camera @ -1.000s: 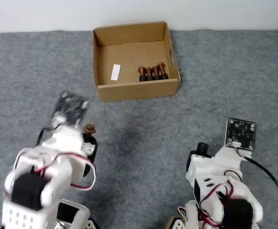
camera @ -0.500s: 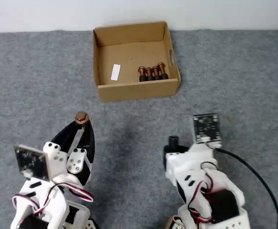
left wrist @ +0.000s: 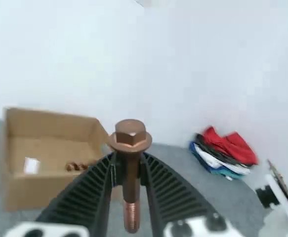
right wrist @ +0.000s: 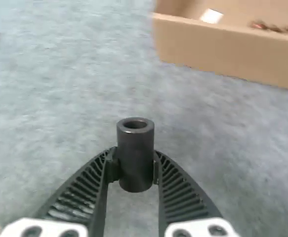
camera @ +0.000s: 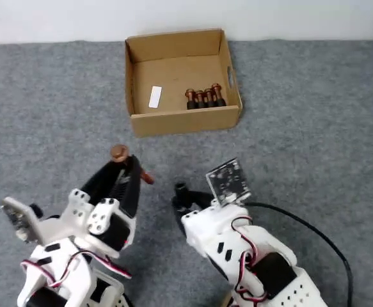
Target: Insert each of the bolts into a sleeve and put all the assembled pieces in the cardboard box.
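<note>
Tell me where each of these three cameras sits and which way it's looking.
High view: fixed above the table, looking down on the cardboard box; the left arm and right arm show at the near edge.
Left wrist view: on the left arm's wrist, looking along the left gripper and its bolt toward the box and a wall.
Right wrist view: on the right arm's wrist, looking along the right gripper and its sleeve toward the box.
Shared: all three show the box.

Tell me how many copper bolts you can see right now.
5. Four bolts stand in a row inside the cardboard box, by its front wall; the fifth bolt is clamped in the left end effector. Others may be hidden.
</note>
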